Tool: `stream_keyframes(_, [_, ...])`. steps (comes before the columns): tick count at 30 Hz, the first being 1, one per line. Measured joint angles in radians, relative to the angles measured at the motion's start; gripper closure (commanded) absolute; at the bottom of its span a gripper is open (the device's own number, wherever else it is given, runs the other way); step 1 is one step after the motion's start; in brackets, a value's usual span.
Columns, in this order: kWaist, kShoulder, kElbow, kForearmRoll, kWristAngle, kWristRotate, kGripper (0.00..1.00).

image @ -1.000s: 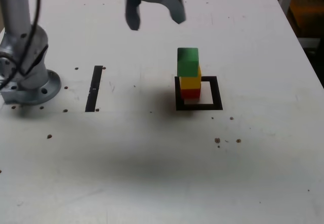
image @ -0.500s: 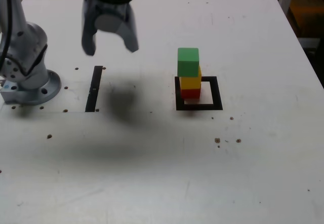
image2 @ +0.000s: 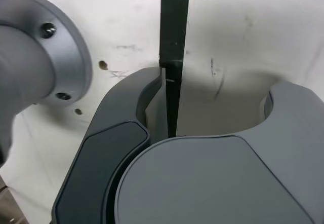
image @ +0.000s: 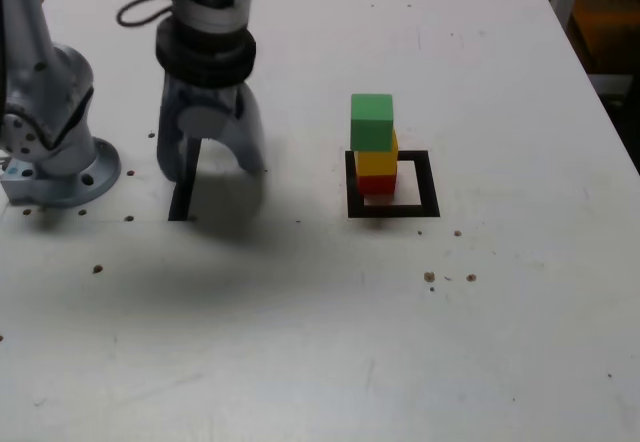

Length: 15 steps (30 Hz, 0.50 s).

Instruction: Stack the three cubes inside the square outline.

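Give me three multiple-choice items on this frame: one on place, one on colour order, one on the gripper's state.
1. Where does the gripper hang?
A. Over the narrow black strip
B. Over the square outline
C. Over the stack

2. How is the stack ordered, bottom to top?
A. Green, red, yellow
B. Red, yellow, green
C. Yellow, green, red

3. What state is the gripper in?
A. Shut on a cube
B. Open and empty
C. Shut on nothing

Key: 1 A, the wrist view shows the strip between its jaws. 2 B, red cube lowest, yellow cube above it, green cube on top. 3 B, its jaws stand apart with nothing between them.
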State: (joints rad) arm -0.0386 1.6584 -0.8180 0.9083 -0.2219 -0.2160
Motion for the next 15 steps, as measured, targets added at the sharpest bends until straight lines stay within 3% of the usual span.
stream_keyframes(5, [0.0,0.024,0.055,-0.104,-0.004,0.024,0.26])
stream_keyframes(15, [0.0,0.03,0.057,-0.134,-0.001,0.035,0.26])
